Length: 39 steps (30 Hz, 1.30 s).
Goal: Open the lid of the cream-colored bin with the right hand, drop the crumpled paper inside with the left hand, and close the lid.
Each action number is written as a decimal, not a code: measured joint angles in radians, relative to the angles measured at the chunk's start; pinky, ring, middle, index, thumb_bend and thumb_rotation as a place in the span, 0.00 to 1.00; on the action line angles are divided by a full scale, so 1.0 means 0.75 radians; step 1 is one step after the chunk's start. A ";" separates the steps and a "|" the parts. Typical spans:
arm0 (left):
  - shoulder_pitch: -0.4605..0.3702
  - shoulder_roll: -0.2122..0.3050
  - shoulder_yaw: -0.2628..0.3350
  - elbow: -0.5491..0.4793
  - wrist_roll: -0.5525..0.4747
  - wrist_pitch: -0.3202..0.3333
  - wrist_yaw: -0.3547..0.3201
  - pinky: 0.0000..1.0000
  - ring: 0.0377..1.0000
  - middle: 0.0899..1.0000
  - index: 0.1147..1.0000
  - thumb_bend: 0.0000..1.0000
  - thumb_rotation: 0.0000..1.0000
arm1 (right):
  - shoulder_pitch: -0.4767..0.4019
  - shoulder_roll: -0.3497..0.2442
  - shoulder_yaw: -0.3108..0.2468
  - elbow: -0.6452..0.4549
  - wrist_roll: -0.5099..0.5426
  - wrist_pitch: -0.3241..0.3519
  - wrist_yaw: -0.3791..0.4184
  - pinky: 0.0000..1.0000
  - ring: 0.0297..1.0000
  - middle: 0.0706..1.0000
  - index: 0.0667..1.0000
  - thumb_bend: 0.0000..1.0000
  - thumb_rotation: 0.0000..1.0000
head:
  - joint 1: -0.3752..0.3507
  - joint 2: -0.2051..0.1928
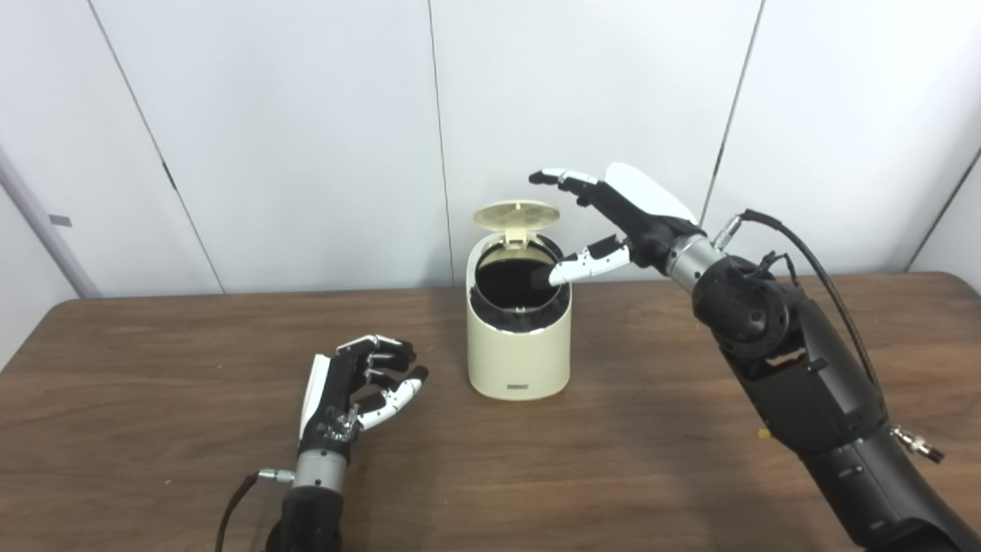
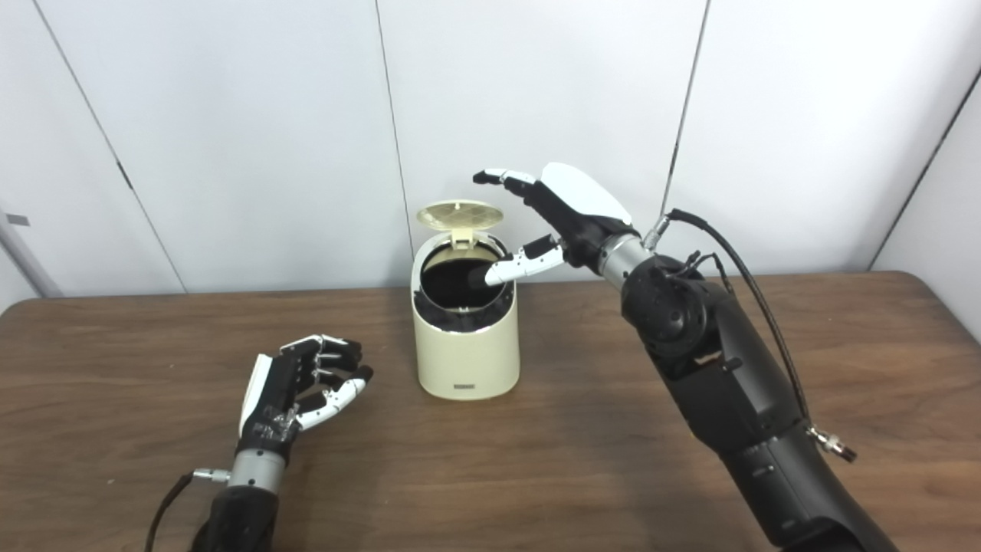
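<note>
On the brown table [image 1: 613,460], the bin [image 1: 520,345] has its lid [image 1: 516,215] up; right hand [image 1: 613,218] spread beside it, left hand [image 1: 356,387] curled, holding nothing.

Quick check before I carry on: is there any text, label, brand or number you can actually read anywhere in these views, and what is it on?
Small dark label low on the front of the cream-colored bin: too small and blurred to read.
No other text, number or sign shows on the lid, either hand, the table or the wall panels.

I see my left hand [image 1: 356,387] low at lower left, fingers loosely curled and empty, my right hand [image 1: 613,222] raised mid-frame, fingers spread.
</note>
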 measured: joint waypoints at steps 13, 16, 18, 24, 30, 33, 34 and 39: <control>-0.004 0.000 -0.009 0.000 0.005 -0.001 -0.001 0.49 0.58 0.63 0.43 0.51 0.06 | -0.019 -0.025 0.054 -0.025 -0.029 -0.060 0.033 0.75 0.85 0.85 0.84 0.79 0.46 | 0.004 0.014; -0.010 0.000 -0.011 0.000 0.004 -0.001 -0.001 0.50 0.59 0.64 0.43 0.51 0.06 | -0.019 -0.025 0.057 -0.043 -0.034 -0.067 0.047 0.73 0.83 0.84 0.84 0.80 0.47 | 0.008 0.016; -0.018 0.000 -0.011 0.000 -0.001 -0.001 -0.001 0.50 0.59 0.64 0.43 0.51 0.06 | -0.019 -0.025 0.058 -0.053 -0.039 -0.073 0.053 0.72 0.82 0.83 0.84 0.80 0.47 | 0.008 0.016; -0.022 -0.001 -0.012 0.000 -0.001 -0.001 -0.001 0.49 0.59 0.63 0.43 0.51 0.06 | -0.017 -0.034 0.057 -0.076 -0.048 -0.075 0.086 0.71 0.82 0.83 0.83 0.80 0.49 | 0.010 0.027; -0.022 -0.001 -0.014 0.000 0.003 0.000 -0.001 0.51 0.60 0.64 0.43 0.51 0.06 | -0.017 -0.045 0.057 -0.124 -0.050 -0.077 0.127 0.72 0.81 0.82 0.81 0.82 0.48 | 0.008 0.033; -0.022 -0.001 -0.014 0.000 0.005 0.000 -0.001 0.50 0.59 0.63 0.43 0.51 0.06 | -0.012 -0.048 0.057 -0.149 -0.054 -0.076 0.152 0.71 0.81 0.81 0.80 0.82 0.49 | 0.012 0.043; -0.023 -0.001 -0.013 0.000 0.005 0.000 -0.001 0.50 0.59 0.63 0.43 0.51 0.06 | -0.011 -0.048 0.056 -0.155 -0.055 -0.075 0.156 0.71 0.81 0.81 0.80 0.83 0.49 | 0.012 0.043; -0.023 -0.001 -0.011 -0.003 0.006 0.019 -0.001 0.51 0.60 0.64 0.66 0.63 0.04 | 0.004 -0.049 0.052 -0.171 -0.059 -0.073 0.168 0.75 0.84 0.79 0.76 0.82 0.51 | 0.012 0.049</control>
